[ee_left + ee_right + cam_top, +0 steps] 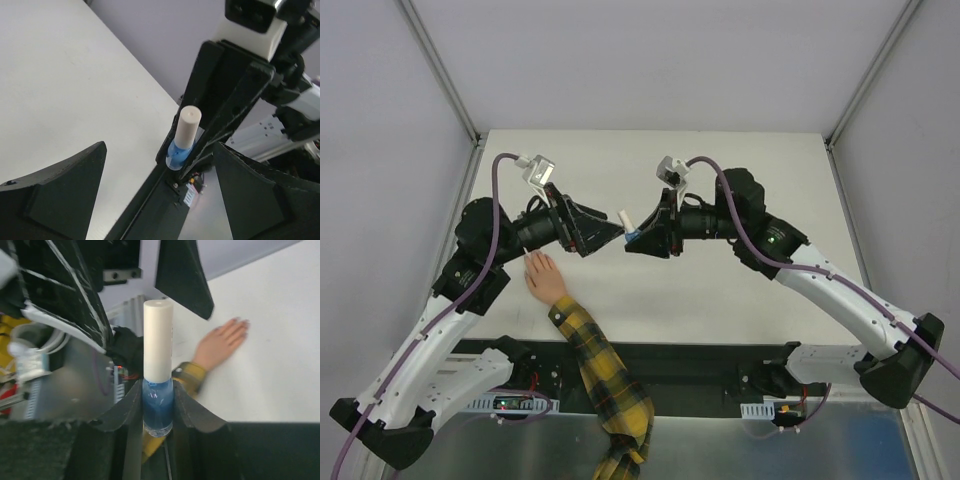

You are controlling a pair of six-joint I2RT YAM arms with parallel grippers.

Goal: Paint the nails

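Pinching a small glass bottle (158,412) by its body, the right gripper (158,407) has its two fingers pressed against either side of the glass. The bottle holds bright blue polish, which colours all of the glass that shows between the fingers except a clear band at the bottom. It looks well filled, since the blue reaches up to the neck. A tall white cap (158,340) sits on the neck and rises clear above the fingers.

The left gripper (160,192) faces it from the other side with its fingers (55,195) spread wide. They stand well apart on either side of the cap and touch neither cap nor bottle. In the overhead view the two grippers meet tip to tip above the middle of the white table (740,290), with the cap between them.

The small peach-skinned hand (545,278) lies flat on the table, palm down, to the left of the grippers and beside the left arm. Its fingers point away from the near edge. Its yellow-and-black plaid sleeve (605,385) trails back over the near edge between the two arm bases. The nails (239,324) look faintly bluish in the right wrist view, but it is too blurred there to tell which ones carry colour. Neither gripper touches the hand.
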